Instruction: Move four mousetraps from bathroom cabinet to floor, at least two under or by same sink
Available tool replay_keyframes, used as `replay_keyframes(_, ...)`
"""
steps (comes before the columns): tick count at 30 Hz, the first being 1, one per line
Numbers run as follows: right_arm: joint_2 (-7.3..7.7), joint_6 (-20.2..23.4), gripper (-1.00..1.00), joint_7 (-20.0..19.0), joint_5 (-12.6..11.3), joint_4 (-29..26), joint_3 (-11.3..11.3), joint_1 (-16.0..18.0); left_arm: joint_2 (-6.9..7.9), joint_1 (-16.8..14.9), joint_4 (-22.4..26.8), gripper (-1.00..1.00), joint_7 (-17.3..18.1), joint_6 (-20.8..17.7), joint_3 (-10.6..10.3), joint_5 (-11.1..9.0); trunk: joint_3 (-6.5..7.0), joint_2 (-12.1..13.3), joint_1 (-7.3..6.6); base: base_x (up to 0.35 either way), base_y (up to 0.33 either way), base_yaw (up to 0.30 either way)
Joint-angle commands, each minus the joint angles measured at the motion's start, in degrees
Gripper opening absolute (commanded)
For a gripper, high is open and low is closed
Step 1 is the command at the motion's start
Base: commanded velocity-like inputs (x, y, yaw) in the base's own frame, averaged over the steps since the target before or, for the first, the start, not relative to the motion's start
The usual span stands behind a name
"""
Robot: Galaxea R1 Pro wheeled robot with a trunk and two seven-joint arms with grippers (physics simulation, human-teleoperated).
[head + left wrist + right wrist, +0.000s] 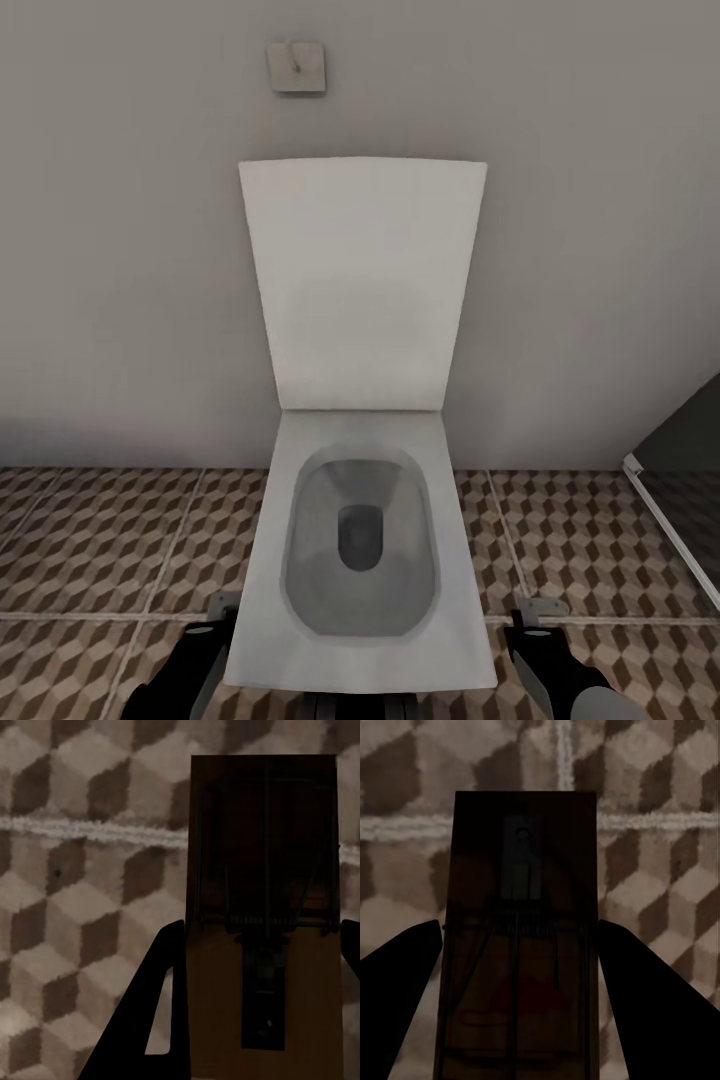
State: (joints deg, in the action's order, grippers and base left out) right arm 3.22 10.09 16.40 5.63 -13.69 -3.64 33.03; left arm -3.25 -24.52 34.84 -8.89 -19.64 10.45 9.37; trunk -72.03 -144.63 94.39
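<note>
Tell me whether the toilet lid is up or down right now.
Up. The toilet lid stands raised against the wall, and the open bowl below it is uncovered, showing its grey inside.

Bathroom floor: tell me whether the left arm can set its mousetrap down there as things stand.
Probably yes. The left end effector holds a mousetrap with open bathroom floor beyond it; the toilet sits beside that arm, not visibly under it.

A white toilet point(360, 560) stands against a plain grey wall point(120, 250), its square lid point(362, 285) raised upright and the grey bowl open. Above it, a small square plate point(296, 67) is fixed to the wall, perhaps a flush button. At the right edge stands a dark panel with a pale frame point(672, 525).
</note>
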Motion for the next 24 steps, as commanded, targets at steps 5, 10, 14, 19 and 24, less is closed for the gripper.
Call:
replay_keyframes(5, 0.07, -0.2, -1.0, 0.0, 0.9, -0.1, -0.3, 0.0, 0.33, -0.1, 0.4, -1.0, 0.2, -0.3, 0.3, 0.5, -0.04, 0.0, -0.01, 0.0, 0.0, 0.0)
replay_keyframes(10, 0.15, -0.4, -1.0, -0.3, 0.9, 0.0, -0.3, 0.0, 0.63, -0.3, 1.7, -1.0, 0.2, -0.8, 0.3, 0.7, -0.04, 0.0, -0.01, 0.0, 0.0, 0.0)
replay_keyframes(14, 0.13, -0.5, -1.0, -0.4, 0.7, 0.0, -0.2, 0.0, 1.42, -1.5, 1.4, -1.0, 0.2, -0.8, 0.3, 0.4, -0.04, 0.0, -0.01, 0.0, 0.0, 0.0)
replay_keyframes(19, 0.21, -0.6, -1.0, -0.5, 0.7, 0.0, -0.2, 0.0, 2.46, -2.7, 1.0, -1.0, 0.3, -0.6, 0.3, 0.2, -0.04, 0.0, -0.01, 0.0, 0.0, 0.0)
replay_keyframes(24, 0.54, -0.8, -1.0, -0.5, 0.5, 0.0, -0.3, 0.0, 2.88, -4.9, -1.3, -1.0, 0.3, -0.4, 0.3, 0.1, -0.04, 0.0, -0.01, 0.0, 0.0, 0.0)
